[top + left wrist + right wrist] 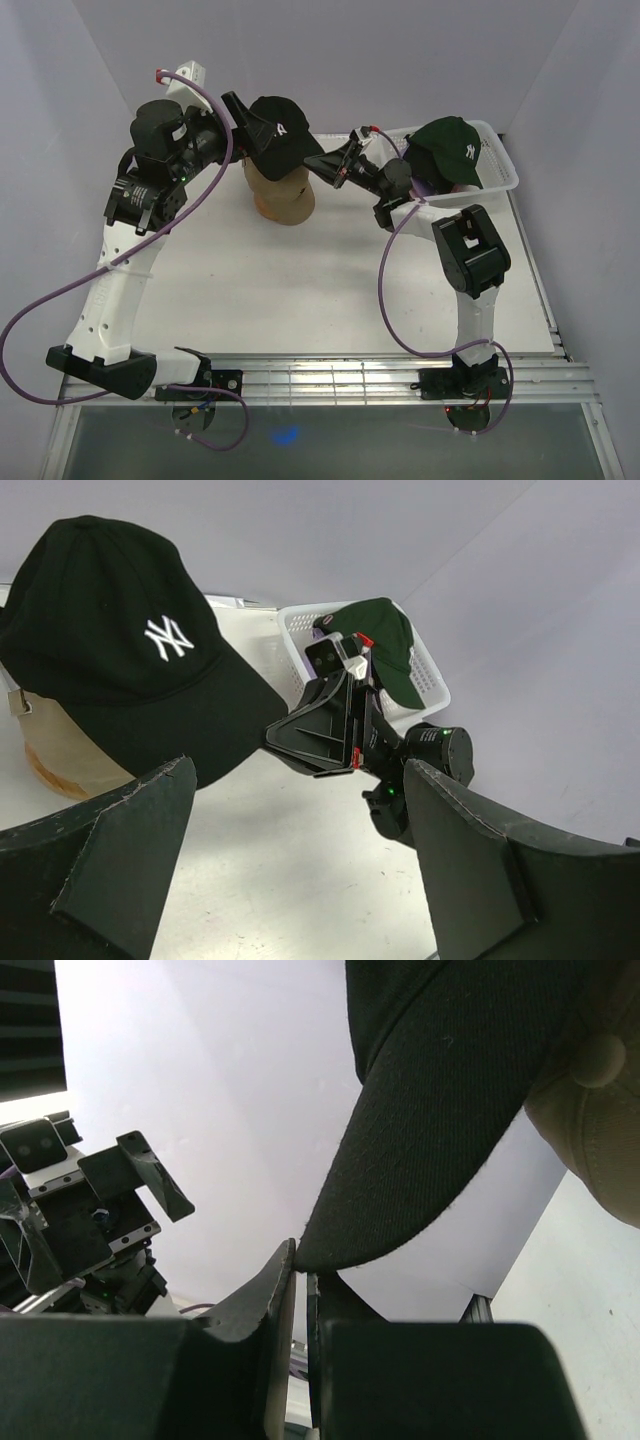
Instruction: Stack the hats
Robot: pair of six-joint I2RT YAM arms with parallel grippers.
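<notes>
At least three caps: one black NY cap [280,125] at the right claw's [312,163] tips, one dark green cap [452,148] behind that claw, one tan cap [282,197] ahead of its tips; one white mesh basket [500,165] behind it.

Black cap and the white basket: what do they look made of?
Black cap: soft matte twill, likely cotton; diagonal weave shows on the brim. Basket: probably moulded white plastic; rigid, regular lattice walls.

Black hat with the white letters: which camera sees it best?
The left wrist view: the black hat shows nearly whole there, crown, logo and brim, above the tan cap. The top view shows it small, from above. The right wrist view shows only its brim's underside, pinched by the right gripper.
</notes>
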